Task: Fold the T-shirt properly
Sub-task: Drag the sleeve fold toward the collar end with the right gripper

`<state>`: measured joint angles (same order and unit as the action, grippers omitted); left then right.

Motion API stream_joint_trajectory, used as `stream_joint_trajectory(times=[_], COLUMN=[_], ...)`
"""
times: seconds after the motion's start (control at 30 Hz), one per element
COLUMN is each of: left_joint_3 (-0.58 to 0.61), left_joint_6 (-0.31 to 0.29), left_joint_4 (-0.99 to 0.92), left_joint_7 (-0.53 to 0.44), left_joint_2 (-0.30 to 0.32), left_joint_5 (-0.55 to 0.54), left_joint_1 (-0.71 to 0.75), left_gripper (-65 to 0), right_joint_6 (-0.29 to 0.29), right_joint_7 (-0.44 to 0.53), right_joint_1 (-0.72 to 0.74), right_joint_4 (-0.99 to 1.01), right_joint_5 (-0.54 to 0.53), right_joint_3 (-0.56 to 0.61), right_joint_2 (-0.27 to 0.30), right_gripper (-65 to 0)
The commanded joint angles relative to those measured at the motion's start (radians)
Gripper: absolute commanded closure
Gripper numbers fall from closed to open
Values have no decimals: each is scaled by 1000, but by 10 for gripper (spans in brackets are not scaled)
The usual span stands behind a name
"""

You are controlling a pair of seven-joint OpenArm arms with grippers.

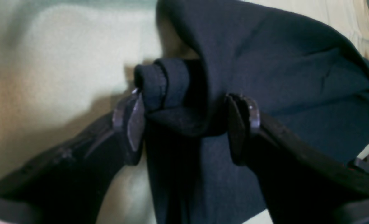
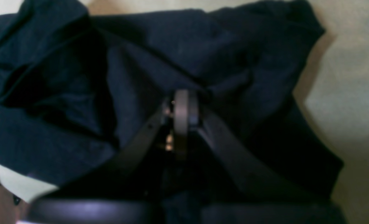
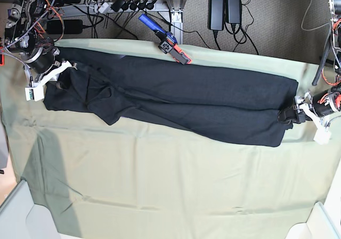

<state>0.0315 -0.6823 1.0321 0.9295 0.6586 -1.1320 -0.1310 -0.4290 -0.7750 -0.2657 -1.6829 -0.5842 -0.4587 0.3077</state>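
The black T-shirt point(image 3: 176, 97) lies stretched in a long band across the pale green table sheet point(image 3: 170, 185), folded lengthwise, and no print shows. My left gripper point(image 3: 292, 115) is at the shirt's right end. In the left wrist view the gripper point(image 1: 187, 124) is part open around a bunched, rolled edge of the T-shirt point(image 1: 281, 71). My right gripper point(image 3: 56, 73) is at the shirt's left end. In the right wrist view the gripper point(image 2: 181, 115) has its fingers pressed together on a pinch of the T-shirt point(image 2: 78, 93), which is rumpled around them.
A blue and orange tool point(image 3: 166, 40) lies at the table's far edge, touching the shirt's back edge. Cables and power bricks point(image 3: 224, 4) lie on the floor behind. White bins stand at the front left corner point(image 3: 13, 212) and the front right corner point(image 3: 319, 223).
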Motion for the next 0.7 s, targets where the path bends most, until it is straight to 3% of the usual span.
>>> stream_joint_trajectory(times=[0.0,0.13,0.27,0.33,0.5,0.67], left_joint_3=[2,2,2,2,2,2], left_joint_6=[-16,-16,-16,-16,-16,-16], left_joint_4=[8,8,9,9,9,10], left_joint_7=[60,92,92,91,80,81], left_joint_2=[2,-7,-13,-15,-16,-16], left_joint_5=[-7,-89,-92,-92,-136,-164], left_joint_1=[2,32,51,53,50,41], left_gripper=[-425,-425,-416,-341,-3,0], right_joint_6=[-67,-67,-67,-67,-67,-67], right_joint_7=[15,15,16,16,16,15], right_joint_1=[8,8,8,9,10,10], right_joint_4=[-17,-17,-17,-17,-17,-33], right_joint_5=[-29,-37,-37,-38,-45,-82], right_joint_3=[-8,-8,-8,-8,-8,-11], right_joint_2=[17,17,17,17,17,17], right_gripper=[0,0,0,0,0,0])
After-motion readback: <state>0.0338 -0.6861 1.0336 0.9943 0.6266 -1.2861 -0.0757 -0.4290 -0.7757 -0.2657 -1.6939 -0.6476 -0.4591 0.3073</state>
